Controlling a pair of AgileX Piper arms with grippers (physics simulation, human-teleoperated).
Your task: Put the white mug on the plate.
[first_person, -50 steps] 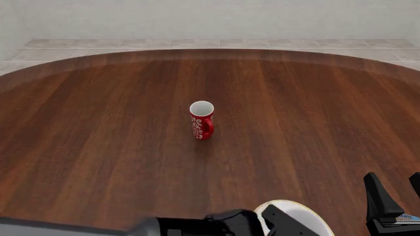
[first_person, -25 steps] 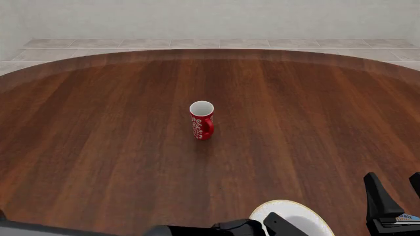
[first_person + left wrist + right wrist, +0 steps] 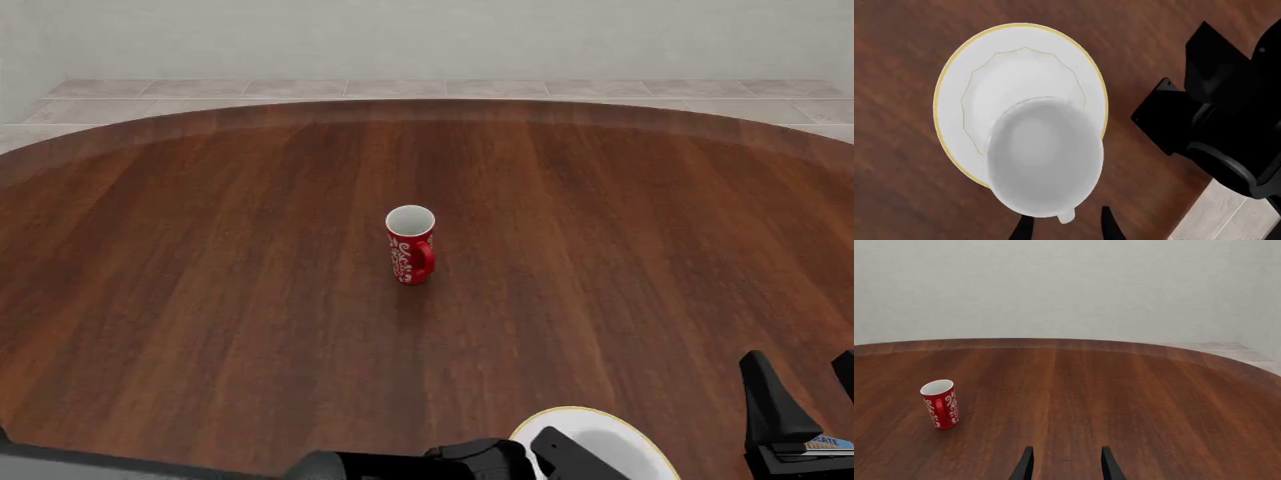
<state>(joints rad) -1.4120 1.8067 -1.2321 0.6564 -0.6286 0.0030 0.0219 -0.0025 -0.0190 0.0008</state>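
In the left wrist view the white mug sat mouth-up on the plate, its handle between the parted left fingers, untouched; in the front view the plate matched before; the right fingers stood apart, empty, short of the red mug.

My left pincer has thin, black, tapered fingers; my right pincer looks the same. My arm housings are glossy black.

front view high over the table; left wrist straight down, close; right wrist level across it
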